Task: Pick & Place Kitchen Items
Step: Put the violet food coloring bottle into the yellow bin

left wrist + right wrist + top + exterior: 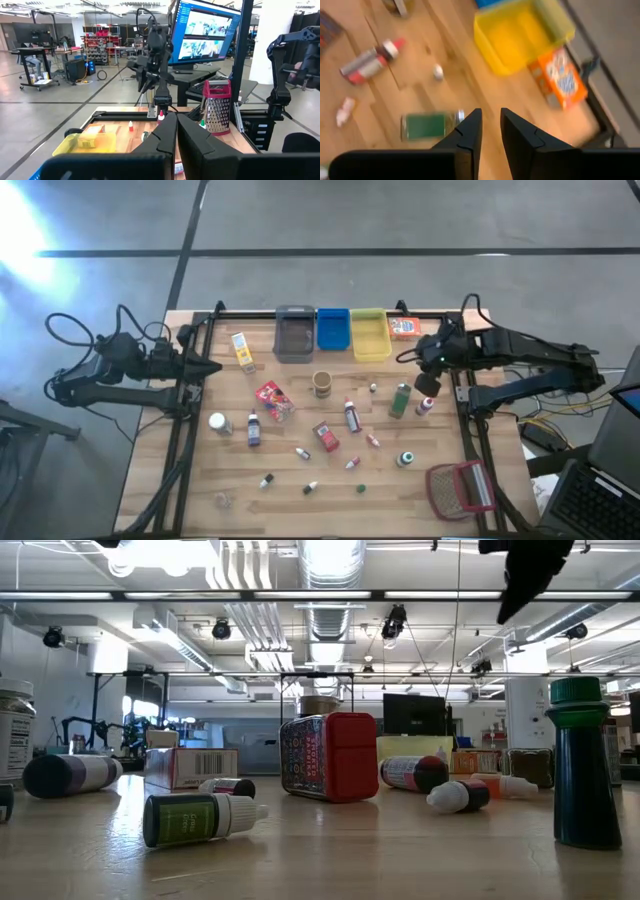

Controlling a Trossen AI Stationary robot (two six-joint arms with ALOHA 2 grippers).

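Many kitchen items lie scattered on the wooden table: a yellow box (243, 350), a red packet (272, 398), a small jar (322, 383), a green bottle (400, 400) on its side, an orange box (404, 328) and several tiny capped bottles. My right gripper (408, 356) hangs above the table's far right part, tilted down, over the bare wood between the green bottle (430, 126) and the orange box (560, 80). Its fingers (490, 125) stand narrowly open with nothing between them. My left gripper (213, 367) waits at the table's left edge, level and shut (177, 131).
A grey bin (295, 332), a blue bin (333, 328) and a yellow bin (370, 333) stand in a row at the far edge. A red-framed mesh grater (460, 488) lies at the near right corner. A black frame (462, 420) runs round the table.
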